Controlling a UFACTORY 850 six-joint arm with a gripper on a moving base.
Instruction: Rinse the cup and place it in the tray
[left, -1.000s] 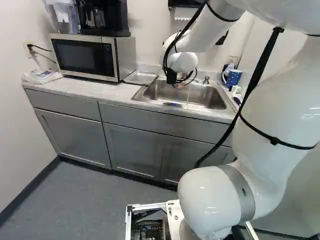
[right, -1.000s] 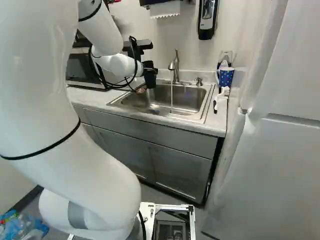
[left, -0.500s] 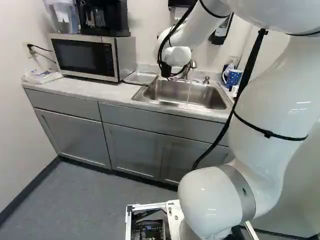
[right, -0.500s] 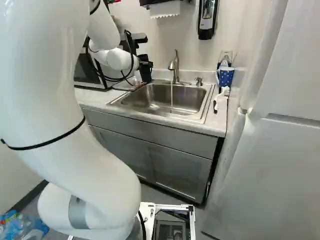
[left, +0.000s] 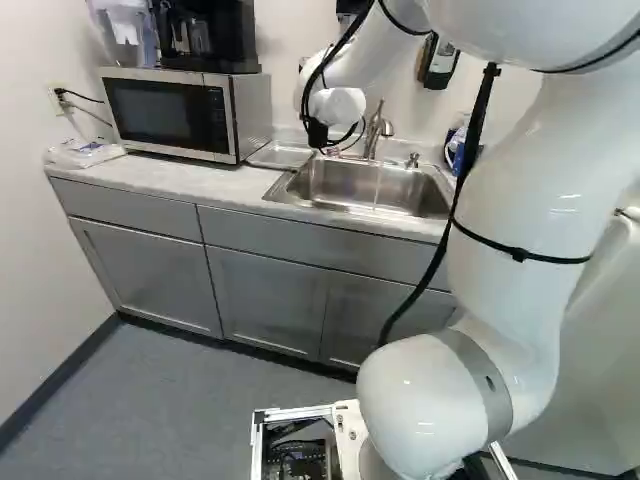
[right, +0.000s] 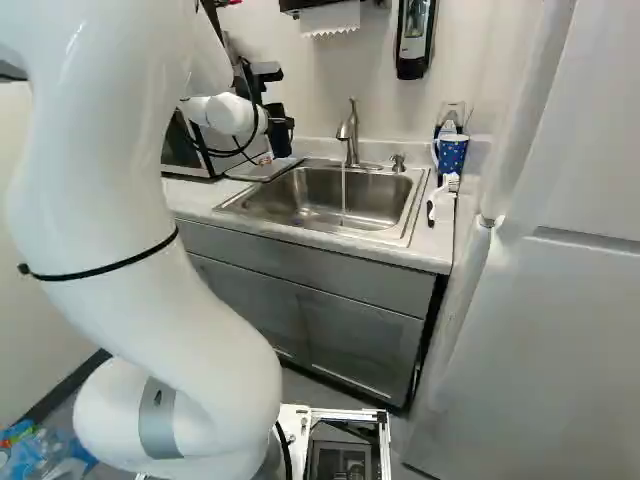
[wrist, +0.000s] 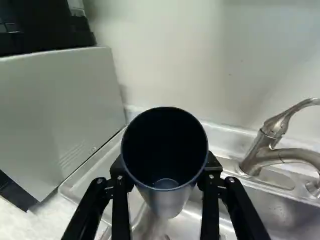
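Note:
At the far side of the counter my gripper (right: 279, 128) is near the tray (right: 262, 169) in the right base view, left of the faucet. In the wrist view the gripper (wrist: 164, 186) is shut on the cup (wrist: 167, 200), a dark-rimmed one with a steel-coloured lower body. Its mouth faces the camera and its inside looks dark. Beyond and below the cup lies the shiny metal tray (wrist: 75, 185), between the microwave's side and the sink (wrist: 280, 210). The orange pads are hidden. Whether the cup touches the tray, I cannot tell.
Water (right: 343, 192) runs from the faucet (right: 349, 135) into the sink. The microwave (left: 185, 115) stands left of the tray. Right of the sink are a blue dotted mug (right: 452, 152) and a white brush (right: 441, 198). The wall rises close behind.
The arm has carried the cup leftward, away from the faucet and sink, to the tray's area. The base has stayed still, and the counter things have not moved.

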